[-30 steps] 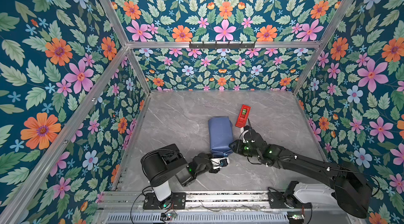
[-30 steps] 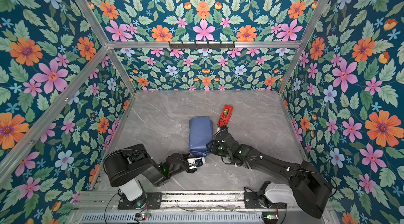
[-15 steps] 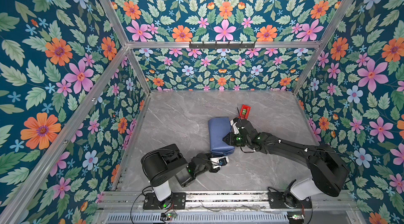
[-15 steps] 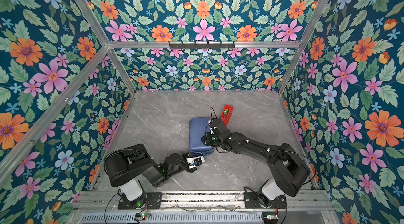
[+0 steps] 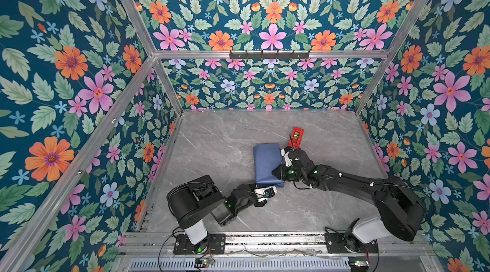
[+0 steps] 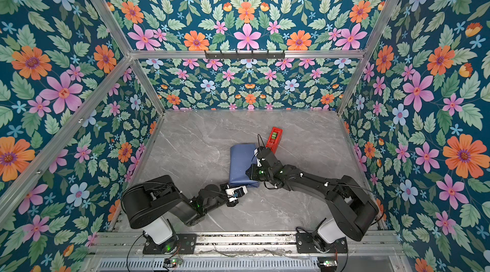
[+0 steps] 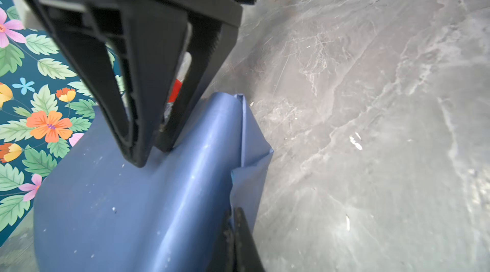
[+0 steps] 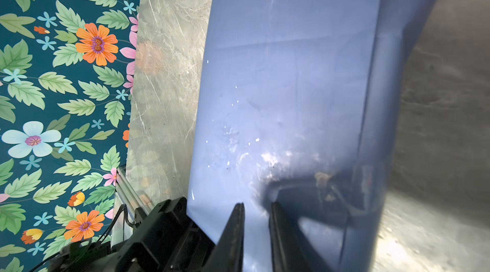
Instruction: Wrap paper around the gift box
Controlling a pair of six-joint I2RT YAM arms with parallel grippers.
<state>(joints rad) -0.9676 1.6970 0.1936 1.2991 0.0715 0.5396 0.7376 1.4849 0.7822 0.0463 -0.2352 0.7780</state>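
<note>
Nearest me, the left hand is closed on a loose flap of the paper at the near end of the parcel, low against the counter. A pinch there makes sense. That end is where the sheet bunches into untidy folds, and a grip on the flap would stop the wrap springing open and anchor the parcel against sliding.

The gift box itself is nowhere on show. Judging by the flat, book-like shape, it lies inside the slate-blue paper, running lengthwise away from me near the middle of the counter. The paper is drawn over the top and down the long sides. One long side shows a rounded ridge rather than a crisp edge, so the wrap looks loose to me.

The right hand reaches in from the right and bears down on the top of the parcel, toward its right long edge. Its jaws stand a little apart with the tips on the paper, gripping nothing I can make out. Something pale shows between them in the left wrist view, possibly a bit of clear tape, but it is too blurred to say. Pressing here would hold the overlap flat, so I take the step in hand to be securing the seam.

Just beyond that hand lies the red tape dispenser, close by the parcel's far right corner and handy for the purpose. Behind it rises the flowered wall.
</note>
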